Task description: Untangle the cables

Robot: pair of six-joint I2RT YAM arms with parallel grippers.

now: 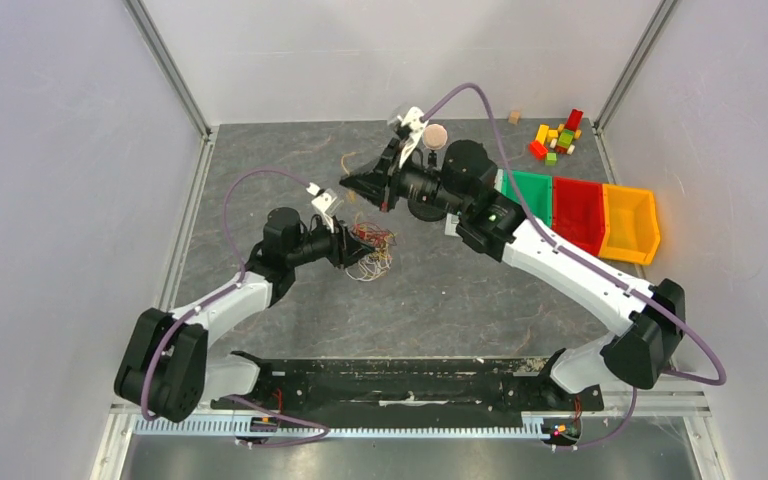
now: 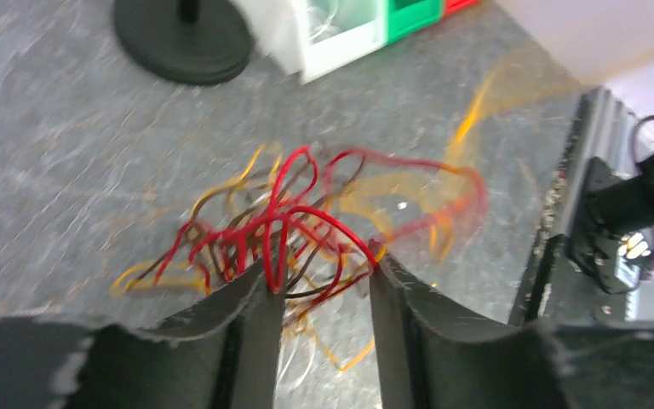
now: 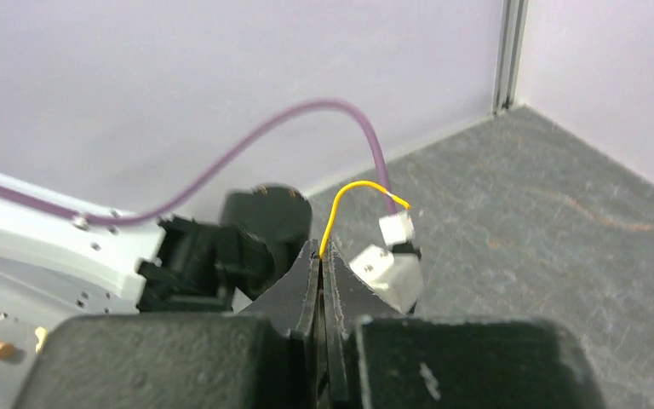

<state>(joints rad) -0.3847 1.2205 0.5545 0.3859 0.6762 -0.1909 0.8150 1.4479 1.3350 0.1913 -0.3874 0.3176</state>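
Cables (image 2: 289, 226) lie bunched just ahead of our left gripper (image 2: 322, 285), whose jaws stand spread with red loops (image 2: 294, 170) between their tips, while our right gripper (image 3: 321, 256) is pressed together on one yellow strand (image 3: 347, 189) arching above it.

Red, orange, dark cables (image 2: 283, 223) — one yellow strand (image 3: 359, 182).

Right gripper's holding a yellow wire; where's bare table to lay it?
Bare: between the cables and the base rail, and the far left corner. Crowded: around the bins and blocks on the right.
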